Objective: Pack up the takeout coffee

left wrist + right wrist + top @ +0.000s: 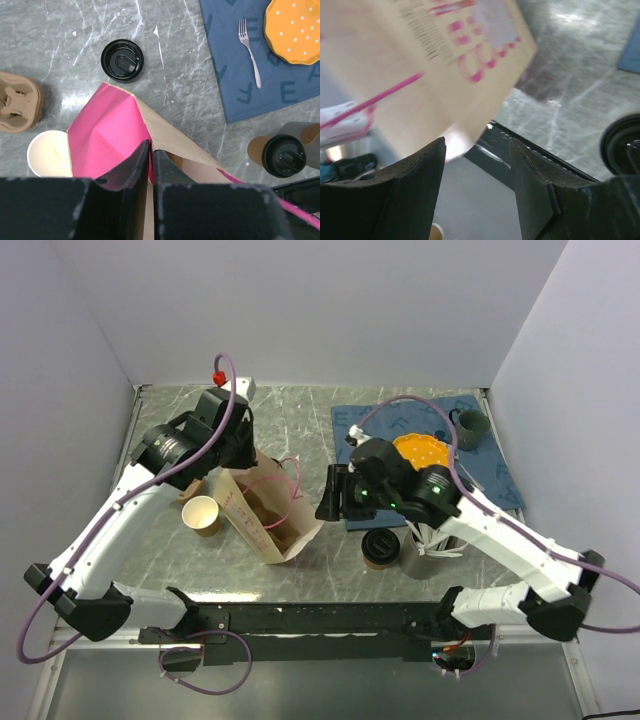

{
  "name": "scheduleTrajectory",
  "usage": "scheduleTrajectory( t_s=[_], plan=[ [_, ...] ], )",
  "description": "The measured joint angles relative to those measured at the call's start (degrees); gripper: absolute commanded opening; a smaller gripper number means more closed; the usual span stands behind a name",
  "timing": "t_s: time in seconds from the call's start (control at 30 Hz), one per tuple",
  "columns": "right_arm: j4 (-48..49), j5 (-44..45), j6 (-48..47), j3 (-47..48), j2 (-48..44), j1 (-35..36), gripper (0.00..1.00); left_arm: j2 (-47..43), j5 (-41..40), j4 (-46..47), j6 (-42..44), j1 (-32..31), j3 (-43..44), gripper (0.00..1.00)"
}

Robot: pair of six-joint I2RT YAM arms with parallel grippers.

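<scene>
Where the coffee stands: on the table to the right of the bag, slightly nearer than the bag's mouth and apart from it.
Coffee axis: vertical. The cup is upright with its lid on top, and being round it faces no side.
Left gripper: pinched shut on the bag's rim at its far end, with the pink lining against the fingers.
Right gripper: fingers spread with nothing between them, hovering just right of the bag, between bag and coffee.
Nearer arm: the right. The coffee lies beyond its fingers, on the side away from the bag.
Coming move, as I judge it: the right fingers close on the bag.
Bag: tilted, mouth open upward.
</scene>
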Motion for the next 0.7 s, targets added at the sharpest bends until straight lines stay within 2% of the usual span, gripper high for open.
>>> scheduleTrajectory(
  t_s=[0.2,0.3,0.33,0.37,0.4,0.43,0.6,0.67,0.7],
  plan=[
    [-5.9,3.96,-0.31,6.19,7.61,0.35,0.54,-2.97,0.13,0.02,-2.47,0.04,-1.68,0.11],
    [-6.45,4.37,-0.42,6.71,8.17,0.35,0.42,-4.11,0.13,0.04,-3.34,0.04,-2.54,0.1],
    [-6.6,4.46,-0.42,6.75,8.17,0.35,0.34,-4.48,0.17,0.13,-3.76,0.04,-2.99,0.08],
    [-6.78,4.57,-0.44,6.84,8.17,0.35,0.13,-4.81,0.24,0.15,-4.07,0.04,-3.52,0.07],
    [-6.84,4.74,-0.52,6.88,8.17,0.35,0.02,-5.14,0.28,0.35,-4.33,0.04,-4.11,0.05],
    [-6.86,5.05,-0.61,7.02,8.2,0.35,0.0,-5.35,0.33,0.52,-4.48,0.04,-4.61,0.01],
    [-6.88,7.69,-6.12,10.95,9.46,0.0,0.0,-5.49,0.46,1.64,-4.9,0.07,-4.7,0.01],
    [-8.48,8.59,-9.09,17.68,11.76,-0.94,0.0,-4.07,-0.13,-0.26,-4.33,0.13,-0.94,0.01],
    [-9.29,9.31,-10.54,22.49,13.42,-1.57,0.0,-1.84,-0.24,-3.26,-4.17,0.13,4.02,0.01]
  ],
)
